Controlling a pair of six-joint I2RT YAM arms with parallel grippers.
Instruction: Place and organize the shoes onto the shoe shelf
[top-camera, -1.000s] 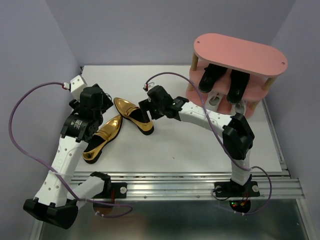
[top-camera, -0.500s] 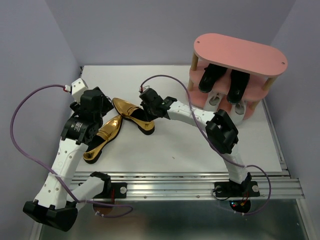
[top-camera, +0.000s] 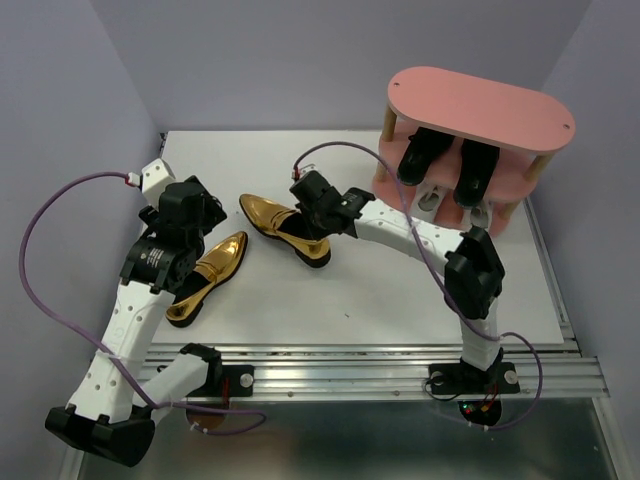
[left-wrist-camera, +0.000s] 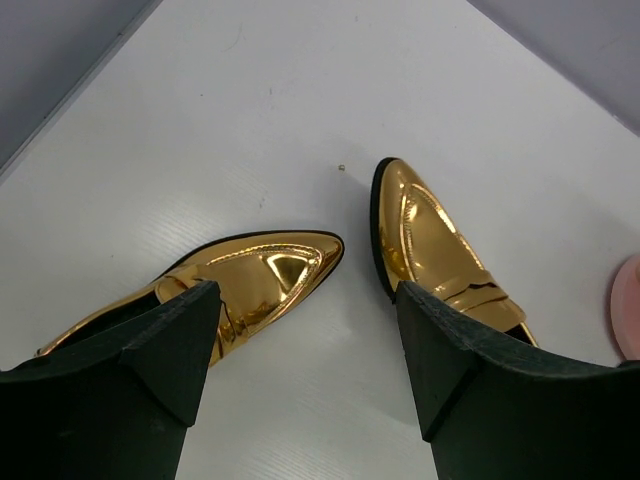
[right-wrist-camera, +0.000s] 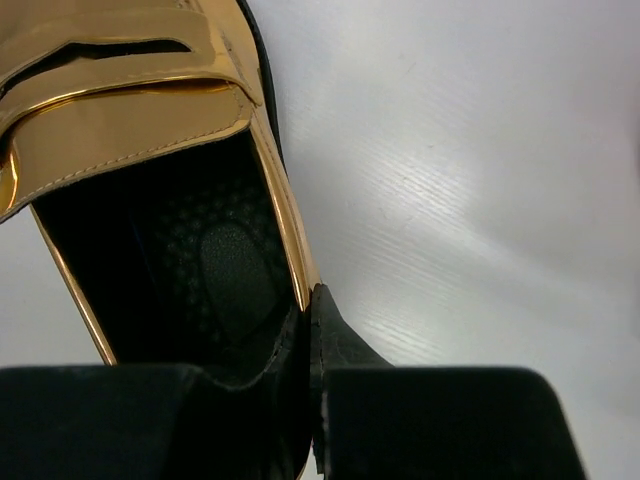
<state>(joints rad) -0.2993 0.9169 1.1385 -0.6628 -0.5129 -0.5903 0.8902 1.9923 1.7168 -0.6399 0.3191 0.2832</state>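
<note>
Gold heel (top-camera: 268, 214), its side wall pinched in my right gripper (right-wrist-camera: 310, 325), my left gripper (left-wrist-camera: 305, 320) spread wide over the second gold heel (left-wrist-camera: 262, 275), white table (top-camera: 400, 290) beneath.

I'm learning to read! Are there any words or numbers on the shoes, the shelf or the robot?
None: no words, numbers or signs can be read in any view.
The gripped gold shoe shows a plain oval patch on its black insole, no letters.
The other gold shoe, the pink shelf and the white arms bear no readable print.
</note>
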